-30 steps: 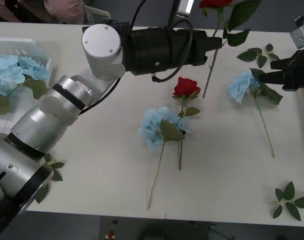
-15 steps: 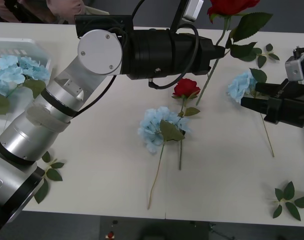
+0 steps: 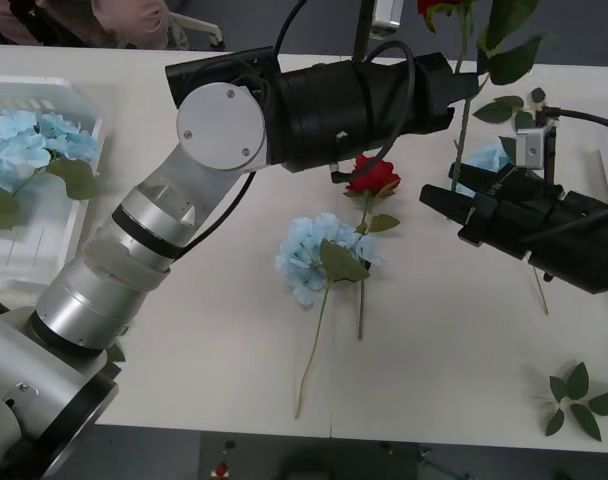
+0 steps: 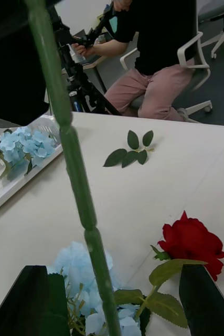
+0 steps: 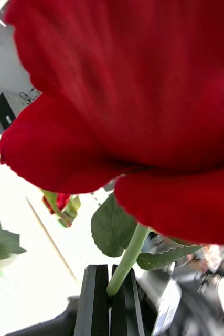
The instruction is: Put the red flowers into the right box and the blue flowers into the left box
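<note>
My left gripper (image 3: 462, 88) is shut on the stem of a red flower (image 3: 444, 6) and holds it upright above the table's far right; its black fingers (image 5: 98, 299) clamp the green stem. My right gripper (image 3: 446, 188) is open, and that stem (image 4: 72, 157) runs between its fingers without touching them. A second red flower (image 3: 373, 175) lies mid-table beside a blue flower (image 3: 319, 255). Another blue flower (image 3: 484, 158) is partly hidden behind the right gripper. More blue flowers (image 3: 29, 140) lie in the left box (image 3: 54, 90). The right box is mostly out of view.
Loose green leaf sprigs lie at the front right (image 3: 581, 400), the far right (image 3: 514, 105) and near the far edge (image 4: 130, 152). My left arm (image 3: 314, 100) spans the table's far half. Bare tabletop lies at the front centre.
My left gripper carried the held red flower up and to the right. My right gripper swung left and forward until its open fingers stood on either side of the hanging stem.
</note>
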`<state>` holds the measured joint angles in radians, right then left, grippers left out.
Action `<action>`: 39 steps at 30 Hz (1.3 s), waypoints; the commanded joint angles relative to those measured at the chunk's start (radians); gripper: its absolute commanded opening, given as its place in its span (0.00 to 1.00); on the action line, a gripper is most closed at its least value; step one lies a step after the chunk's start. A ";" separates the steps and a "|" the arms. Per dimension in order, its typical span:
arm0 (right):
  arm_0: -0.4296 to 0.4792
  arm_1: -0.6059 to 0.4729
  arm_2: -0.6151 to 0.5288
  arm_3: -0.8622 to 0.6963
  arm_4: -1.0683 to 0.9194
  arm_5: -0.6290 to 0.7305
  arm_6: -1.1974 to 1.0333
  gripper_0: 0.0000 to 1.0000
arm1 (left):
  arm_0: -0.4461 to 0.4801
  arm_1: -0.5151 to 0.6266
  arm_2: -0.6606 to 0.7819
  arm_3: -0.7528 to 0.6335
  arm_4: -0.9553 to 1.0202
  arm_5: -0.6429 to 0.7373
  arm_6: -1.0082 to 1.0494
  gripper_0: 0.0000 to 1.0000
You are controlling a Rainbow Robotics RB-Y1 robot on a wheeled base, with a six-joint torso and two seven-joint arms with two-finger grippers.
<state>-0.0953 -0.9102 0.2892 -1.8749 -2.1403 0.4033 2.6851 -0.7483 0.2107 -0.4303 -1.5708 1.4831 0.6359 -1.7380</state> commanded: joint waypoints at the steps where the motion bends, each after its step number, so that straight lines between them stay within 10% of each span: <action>1: -0.053 0.079 -0.025 0.020 0.066 0.019 0.020 0.50 | 0.010 0.001 0.002 -0.028 0.086 -0.032 0.011 0.00; 3: -0.063 0.116 -0.038 0.042 0.088 0.051 0.020 0.14 | 0.018 0.001 0.002 -0.028 0.102 -0.032 0.009 0.00; 5: -0.070 0.145 -0.045 0.060 0.092 0.075 0.020 0.00 | 0.020 0.003 0.002 -0.028 0.100 -0.030 0.008 0.00; 16: -0.107 0.188 -0.064 0.105 0.125 0.114 0.020 0.00 | 0.018 0.003 0.001 -0.026 0.089 -0.032 0.008 0.02; 19: -0.107 0.183 -0.064 0.106 0.125 0.115 0.020 0.00 | 0.018 0.004 0.001 -0.028 0.088 -0.032 0.008 1.00; 30: -0.107 0.024 -0.064 0.117 0.109 0.114 -0.037 0.00 | -0.009 0.196 -0.077 -0.084 0.289 -0.041 0.011 1.00; 39: -0.115 -0.368 -0.062 0.433 0.042 0.296 -0.373 0.00 | 0.185 0.658 -0.163 -0.399 0.660 -0.019 0.002 1.00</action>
<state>-0.1876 -1.1979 0.2383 -1.5424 -2.0917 0.6544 2.3156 -0.6572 0.7785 -0.6268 -1.8671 2.1279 0.6049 -1.7379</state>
